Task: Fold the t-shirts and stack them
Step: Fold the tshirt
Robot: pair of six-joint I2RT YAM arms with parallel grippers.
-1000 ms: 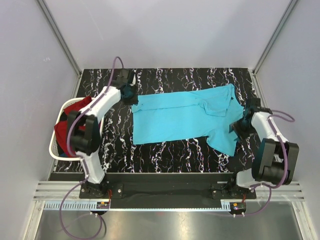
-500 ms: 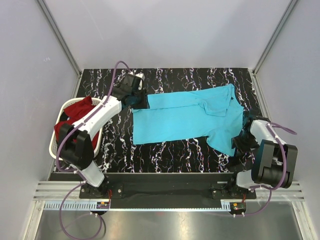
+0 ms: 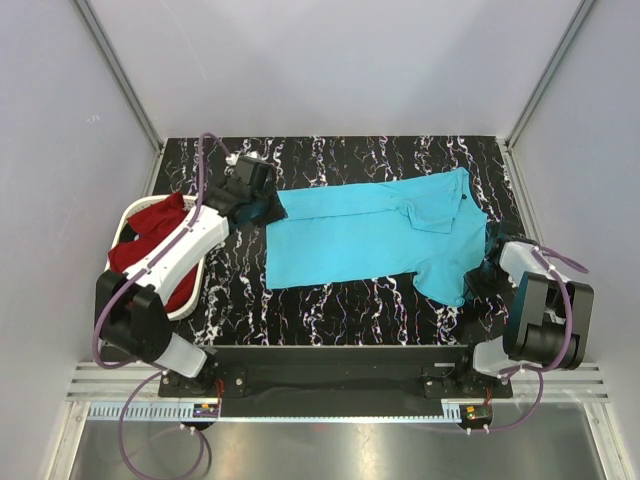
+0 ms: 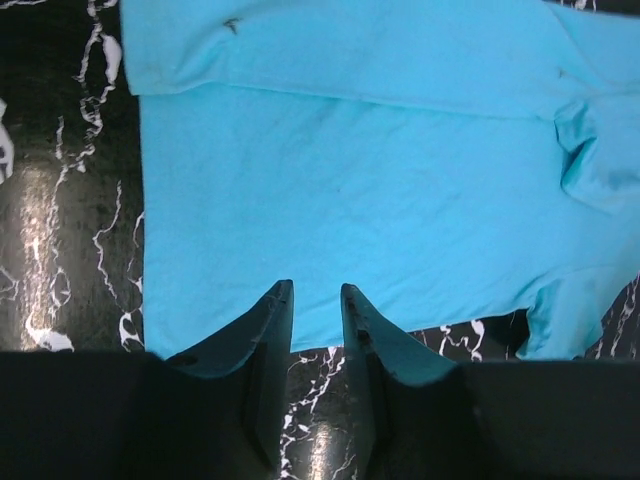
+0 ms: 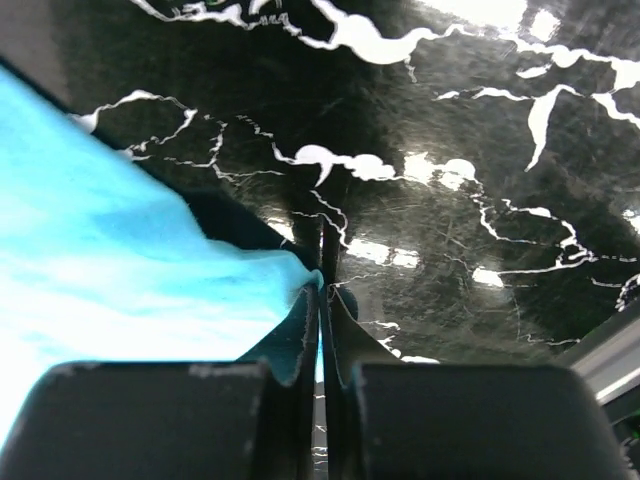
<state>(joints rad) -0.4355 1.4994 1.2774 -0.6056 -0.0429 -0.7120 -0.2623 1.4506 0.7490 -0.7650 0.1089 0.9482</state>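
The turquoise t-shirt (image 3: pixel 360 235) lies spread flat on the black marbled table (image 3: pixel 330 310), collar toward the right. The dark red t-shirt (image 3: pixel 150 225) sits bunched in the white basket at the left. My left gripper (image 3: pixel 266 209) hovers at the turquoise shirt's left edge. In the left wrist view it (image 4: pixel 315 292) is open, nothing between its fingers (image 4: pixel 278 310), with the shirt (image 4: pixel 350 180) beyond the tips. My right gripper (image 3: pixel 479 281) is down at the shirt's near right sleeve. In the right wrist view it (image 5: pixel 322 288) is shut on a pinch of the turquoise cloth (image 5: pixel 120 290).
The white laundry basket (image 3: pixel 126 218) stands at the table's left edge, partly under my left arm. Grey walls and metal frame posts close in the table at the back and sides. A black rail with both arm bases runs along the near edge.
My right gripper has closed on the near right sleeve of the turquoise shirt. The left arm has swung its gripper a little left and nearer, still open.
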